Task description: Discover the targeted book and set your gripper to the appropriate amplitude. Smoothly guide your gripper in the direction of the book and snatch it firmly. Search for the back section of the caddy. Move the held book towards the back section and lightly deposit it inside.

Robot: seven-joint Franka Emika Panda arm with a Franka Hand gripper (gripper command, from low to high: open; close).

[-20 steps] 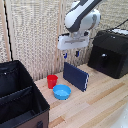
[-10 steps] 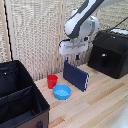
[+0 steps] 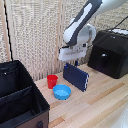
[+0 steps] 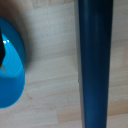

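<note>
The dark navy book [image 3: 76,76] stands on its edge on the wooden table, leaning slightly, just right of the blue bowl [image 3: 62,92]. My gripper [image 3: 70,63] hangs right above the book's upper left corner, fingers pointing down and apparently apart, holding nothing. In the wrist view the book's top edge [image 4: 95,65] runs as a dark strip, with the bowl [image 4: 10,70] beside it; one of my fingertips shows at the left edge. The black fabric caddy [image 3: 30,102] sits at the exterior view's left. Its back section [image 3: 14,79] lies beyond the divider.
A small red cup [image 3: 52,81] stands behind the bowl, between the book and the caddy. A glossy black hard box [image 3: 111,54] stands at the exterior view's right. A slatted screen backs the table.
My gripper has come down a little, closer to the book's top. The book, bowl and cup have not moved.
</note>
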